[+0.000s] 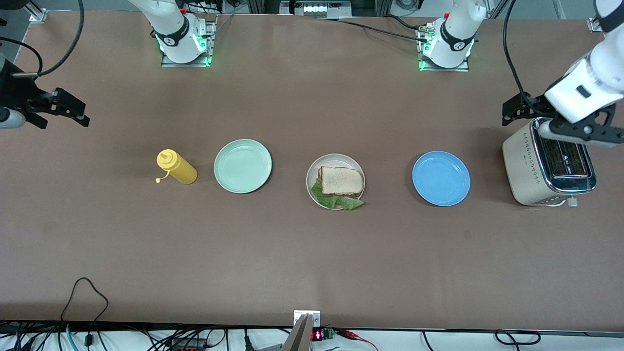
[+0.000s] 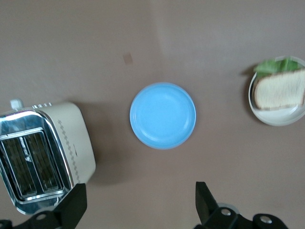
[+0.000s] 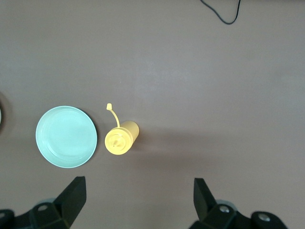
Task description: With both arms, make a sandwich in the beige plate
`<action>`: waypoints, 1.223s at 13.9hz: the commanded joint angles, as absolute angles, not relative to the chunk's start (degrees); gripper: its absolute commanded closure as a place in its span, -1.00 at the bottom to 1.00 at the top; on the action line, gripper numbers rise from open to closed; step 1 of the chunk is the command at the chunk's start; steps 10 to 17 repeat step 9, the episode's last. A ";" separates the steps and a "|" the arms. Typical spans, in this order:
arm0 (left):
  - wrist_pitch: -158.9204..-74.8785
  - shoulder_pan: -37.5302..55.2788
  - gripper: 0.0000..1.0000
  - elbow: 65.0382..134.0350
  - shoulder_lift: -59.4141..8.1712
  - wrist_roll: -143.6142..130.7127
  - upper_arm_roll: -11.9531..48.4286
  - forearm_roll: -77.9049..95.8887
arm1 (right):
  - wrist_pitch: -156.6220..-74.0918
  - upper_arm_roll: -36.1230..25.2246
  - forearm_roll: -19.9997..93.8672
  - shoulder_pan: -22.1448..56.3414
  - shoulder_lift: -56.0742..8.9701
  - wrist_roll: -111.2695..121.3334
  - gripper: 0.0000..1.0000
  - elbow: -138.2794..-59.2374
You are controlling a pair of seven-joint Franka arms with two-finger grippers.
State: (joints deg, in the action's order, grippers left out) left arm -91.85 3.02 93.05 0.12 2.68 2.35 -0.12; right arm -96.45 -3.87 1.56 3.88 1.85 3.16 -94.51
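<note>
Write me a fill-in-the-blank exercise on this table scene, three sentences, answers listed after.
1. The sandwich lies on the ____ plate.
2. The left gripper, fingers open, hangs over the ____, while the right gripper, also open, waits at its own end.
3. The yellow squeeze bottle lies beside the ____ plate.

Missing words: beige; toaster; mint green

A yellow squeeze bottle (image 1: 177, 167) is lying beside a mint green plate (image 1: 243, 165) toward the right arm's end. A blue plate (image 1: 441, 178) and a toaster (image 1: 548, 168) are sitting toward the left arm's end.
</note>
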 commanded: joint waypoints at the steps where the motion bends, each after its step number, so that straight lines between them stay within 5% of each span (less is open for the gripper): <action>1: -95.36 3.96 -1.00 99.13 4.31 1.93 0.97 0.61 | -92.04 -3.08 -1.21 4.39 2.02 3.43 -1.00 -90.19; 17: -95.10 2.81 -1.00 98.35 3.25 1.85 0.61 0.00 | -91.58 -3.16 -1.32 4.66 1.06 3.43 -1.00 -89.47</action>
